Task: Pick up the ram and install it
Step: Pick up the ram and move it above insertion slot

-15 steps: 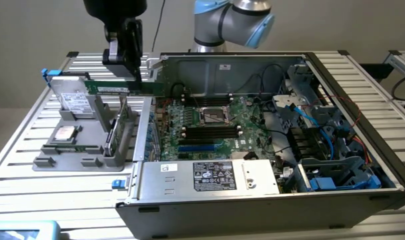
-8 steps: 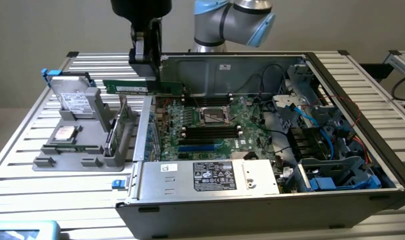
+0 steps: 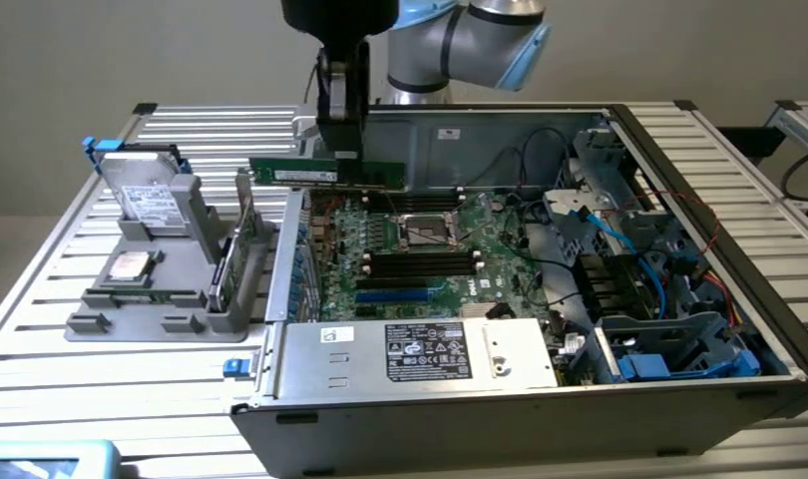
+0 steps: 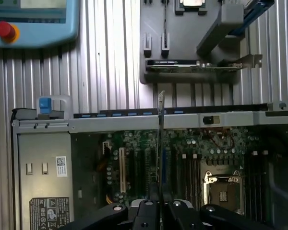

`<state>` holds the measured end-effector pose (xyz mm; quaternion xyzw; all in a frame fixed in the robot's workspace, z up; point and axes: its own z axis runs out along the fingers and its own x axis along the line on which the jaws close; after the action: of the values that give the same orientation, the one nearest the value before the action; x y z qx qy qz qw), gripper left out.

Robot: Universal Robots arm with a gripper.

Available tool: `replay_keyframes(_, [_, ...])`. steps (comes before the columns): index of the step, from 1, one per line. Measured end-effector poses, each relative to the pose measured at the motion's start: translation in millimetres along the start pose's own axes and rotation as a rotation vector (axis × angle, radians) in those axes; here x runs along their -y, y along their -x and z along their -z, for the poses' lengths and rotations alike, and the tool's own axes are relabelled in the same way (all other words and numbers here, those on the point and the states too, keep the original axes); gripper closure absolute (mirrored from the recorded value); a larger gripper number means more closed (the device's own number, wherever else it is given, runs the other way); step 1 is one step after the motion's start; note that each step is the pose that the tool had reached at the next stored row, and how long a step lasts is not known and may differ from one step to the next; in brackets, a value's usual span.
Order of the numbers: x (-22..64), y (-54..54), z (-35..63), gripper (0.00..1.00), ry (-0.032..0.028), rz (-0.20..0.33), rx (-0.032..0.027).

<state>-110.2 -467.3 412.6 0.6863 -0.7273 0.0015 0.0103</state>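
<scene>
Ram (image 3: 327, 173): long thin green stick, white label.
Pose: level, stood on its long edge, gripped mid-length.
Place: held aloft over the open computer case (image 3: 511, 419).

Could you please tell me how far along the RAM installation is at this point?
Done: the ram is off the grey holder tray. In hand: the gripper clamps it, held level above the open computer case. Left: it is not seated in the motherboard's memory slots.

Slatted metal table (image 3: 38, 329): open computer case (image 3: 511, 424), grey parts stand (image 3: 138, 324), blue pendant (image 3: 32, 461).
</scene>
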Motion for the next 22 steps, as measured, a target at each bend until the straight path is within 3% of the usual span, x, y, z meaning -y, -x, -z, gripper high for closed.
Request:
replay_keyframes(4, [14.3,8.1,-0.7,0.86,0.0,0.0,0.0001])
replay_keyframes(11, [29.5,30.6,-2.2,0.86,0.0,0.0,0.0])
replay_keyframes(16, [51.0,35.9,-2.4,0.86,0.0,0.0,0.0009])
replay_keyframes(19, [61.3,36.7,-2.3,0.86,0.0003,0.003,0.006])
replay_keyframes(22, [66.1,37.1,-2.2,0.86,0.0006,0.015,0.0131])
